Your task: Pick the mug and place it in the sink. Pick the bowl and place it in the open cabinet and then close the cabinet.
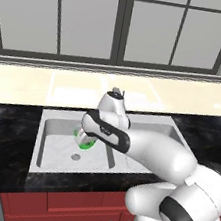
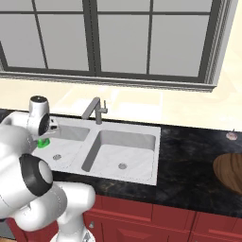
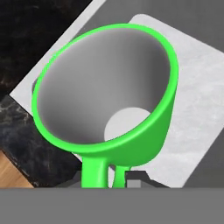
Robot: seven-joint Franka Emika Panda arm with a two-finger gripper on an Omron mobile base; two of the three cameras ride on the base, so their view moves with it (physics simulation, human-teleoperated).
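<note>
Mug held over the left basin of the sink

I have the hand point(image 1: 84, 138) closed on the handle of the mug point(image 1: 86, 144), so the cup hangs clear, low over the left basin of the sink point(image 1: 55, 152) for release. The faucet point(image 2: 95, 109) stands behind; far right, the bowl point(image 2: 230, 172) waits on the counter point(image 2: 189, 170).

— What do we see beyond the gripper point(image 3: 107, 177)?
— A big grey-framed window point(image 1: 121, 23) above and behind it, and black counter point(image 1: 8, 131) to either side.
— And below it?
— Red drawer fronts point(image 1: 75, 200). We also spot a small pinkish thing point(image 2: 231, 135) well off to its right.
</note>
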